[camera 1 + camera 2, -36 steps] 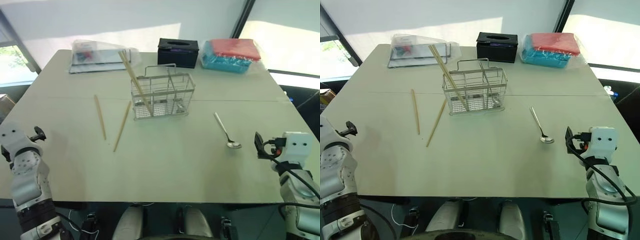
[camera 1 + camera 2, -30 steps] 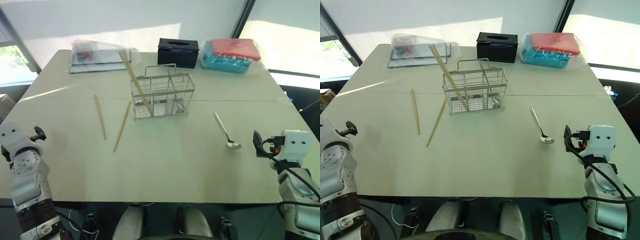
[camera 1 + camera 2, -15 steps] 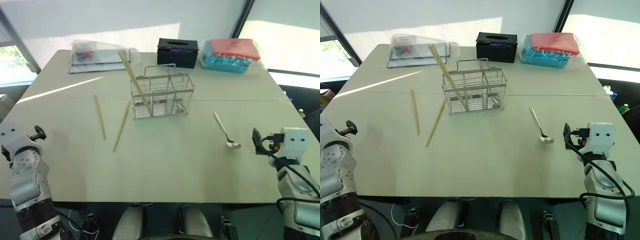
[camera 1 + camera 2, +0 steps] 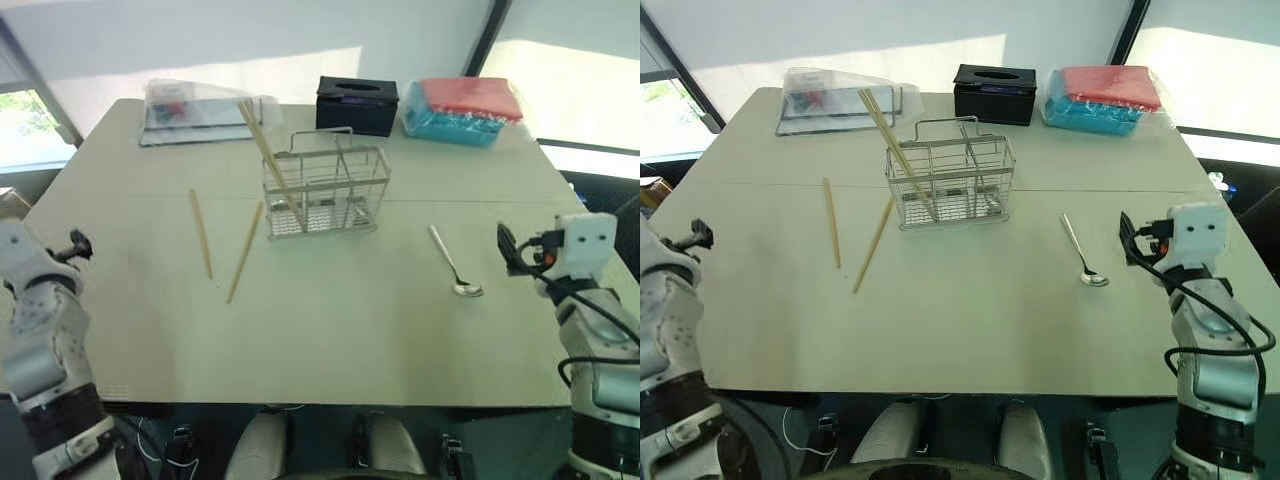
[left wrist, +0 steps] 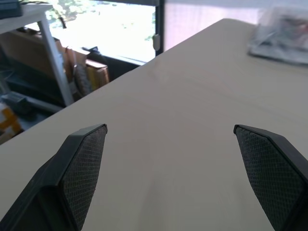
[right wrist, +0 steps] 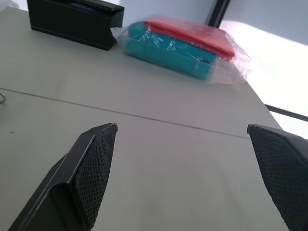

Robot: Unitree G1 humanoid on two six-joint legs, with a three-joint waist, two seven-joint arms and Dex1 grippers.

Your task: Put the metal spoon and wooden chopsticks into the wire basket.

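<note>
Grippers raised over table's left and right sides, both empty, fingers spread wide: left gripper [image 5: 168,178] far from work, right gripper [image 4: 1127,240] just beside metal spoon [image 4: 1080,252], likely first pick. Two wooden chopsticks [image 4: 852,238] flat mid-table, left of wire basket [image 4: 950,185]; another pair leans inside basket.

Left gripper [image 5: 171,144] and right gripper [image 6: 185,144]: fingers cut off at the frame's bottom edge. Bag [image 4: 195,105] at 11 o'clock on the table [image 4: 330,330]: contents too blurred to identify. Chopsticks [image 4: 268,160] in the basket [image 4: 325,192]: lower ends lost behind the wire. Table's near edge hides the floor below.
</note>
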